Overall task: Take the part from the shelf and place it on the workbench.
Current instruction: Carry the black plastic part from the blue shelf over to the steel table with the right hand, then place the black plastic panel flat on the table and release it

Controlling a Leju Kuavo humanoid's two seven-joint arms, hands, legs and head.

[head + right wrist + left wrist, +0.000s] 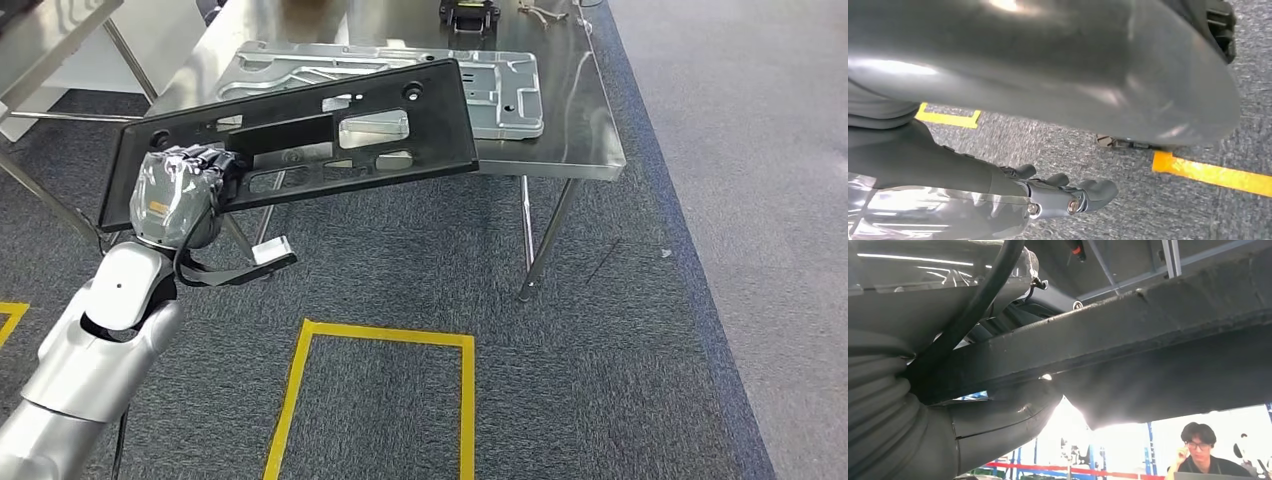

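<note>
The left robot hand (185, 190), wrapped in a clear plastic cover, grips a long flat black plastic part (300, 140) with several cut-out openings. The hand holds it near its left end, with the fingers closed around the lower edge. The part is in the air, a little tilted, with its right end higher than its left end. This right end is over the front edge of the shiny steel surface (560, 120), while the left end stands out over the dark grey carpet floor (600, 350). I cannot tell whether the part touches the surface.

On the surface behind the black part lies a flat silver metal panel (500, 90) with pressed shapes. At the far edge of the surface there is a small black object (468, 14), too much cut off to identify.

On the carpet near the robot, yellow tape (385, 335) marks a rectangle outline.

In the left wrist view the dark underside of the part (1128, 335) crosses close over the camera, and the thick grey thumb (1013, 412) lies below it. A person with glasses (1200, 452) sits far behind.

In the right wrist view the right robot hand (1068, 192) hangs above the carpet with nothing in it, its dark fingers loosely bent and a little apart.
</note>
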